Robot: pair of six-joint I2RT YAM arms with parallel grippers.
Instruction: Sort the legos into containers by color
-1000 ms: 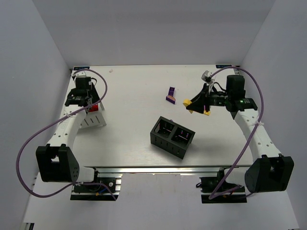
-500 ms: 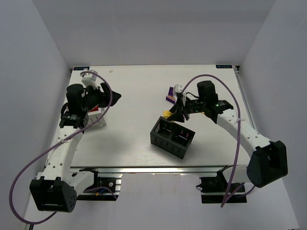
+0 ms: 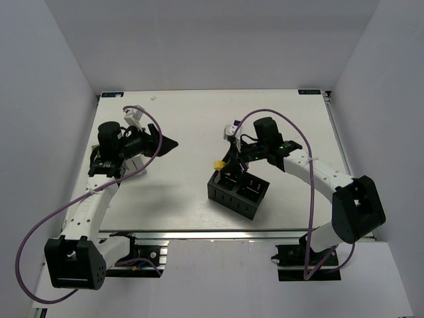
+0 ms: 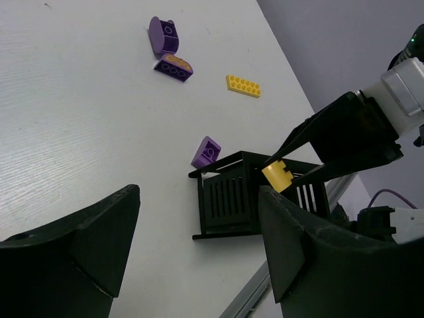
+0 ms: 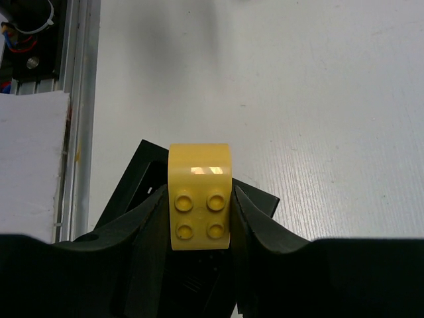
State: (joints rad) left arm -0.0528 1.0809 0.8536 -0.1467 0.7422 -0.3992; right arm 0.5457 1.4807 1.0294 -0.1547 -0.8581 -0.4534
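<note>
Holds a yellow brick (image 5: 199,195) in the right gripper (image 5: 199,222), jaws narrowed onto its flat side walls, studs toward the wrist camera, rounded top up. Hangs it just above one corner of the black two-cell box (image 3: 240,193); cannot tell which cell lies beneath. Looks light, rigid and glossy, so likely to twist if pinched on the curve; best taken across the flat sides, as here. Spreads the left gripper (image 4: 199,252) wide and empty. Leaves three purple bricks (image 4: 173,66) and a yellow plate (image 4: 243,85) loose on the table (image 4: 79,119). Cannot see inside the cells, and barely makes out the white box (image 3: 130,167) under the left arm.
</note>
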